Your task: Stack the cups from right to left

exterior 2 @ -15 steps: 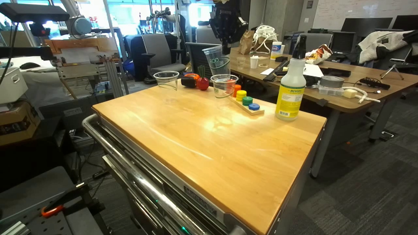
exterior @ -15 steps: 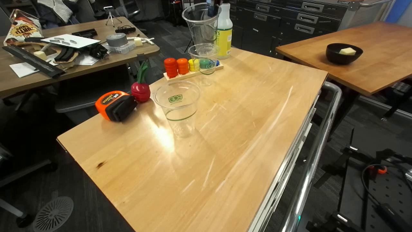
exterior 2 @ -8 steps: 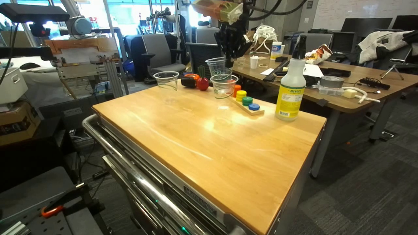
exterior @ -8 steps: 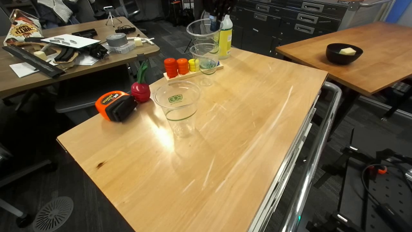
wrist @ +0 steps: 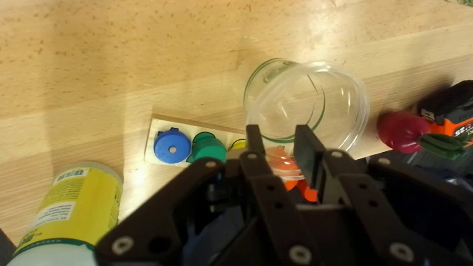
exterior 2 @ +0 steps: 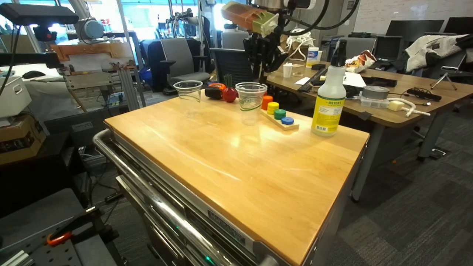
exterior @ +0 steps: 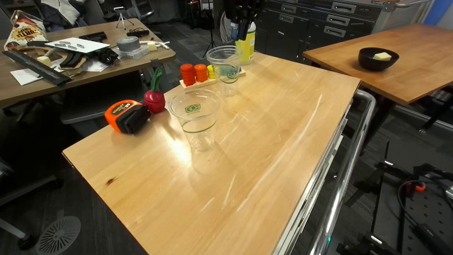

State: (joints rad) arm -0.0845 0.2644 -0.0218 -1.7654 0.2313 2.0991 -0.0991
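Two clear cups (exterior: 224,72) stand nested one in another on the wooden table in both exterior views, their rims close together (exterior 2: 251,98). The nested cups lean away below the fingers in the wrist view (wrist: 314,99). A single clear cup (exterior: 194,118) with a green band stands apart from them; it also shows in an exterior view (exterior 2: 188,92) and is almost out of the wrist view. My gripper (wrist: 278,133) is open and empty, with a gap between its fingers. It hovers just above and beside the nested cups' rims in both exterior views (exterior: 239,33) (exterior 2: 260,75).
A wooden peg toy (exterior 2: 282,123) with coloured discs stands right beside the nested cups. A yellow-labelled spray bottle (exterior 2: 328,111) stands near the table edge. A red radish toy (exterior: 154,101) and an orange tape measure (exterior: 125,115) lie near the single cup.
The cup that the gripper held came down into the cup standing below it. The fingers let go of it and now sit apart above the rims.
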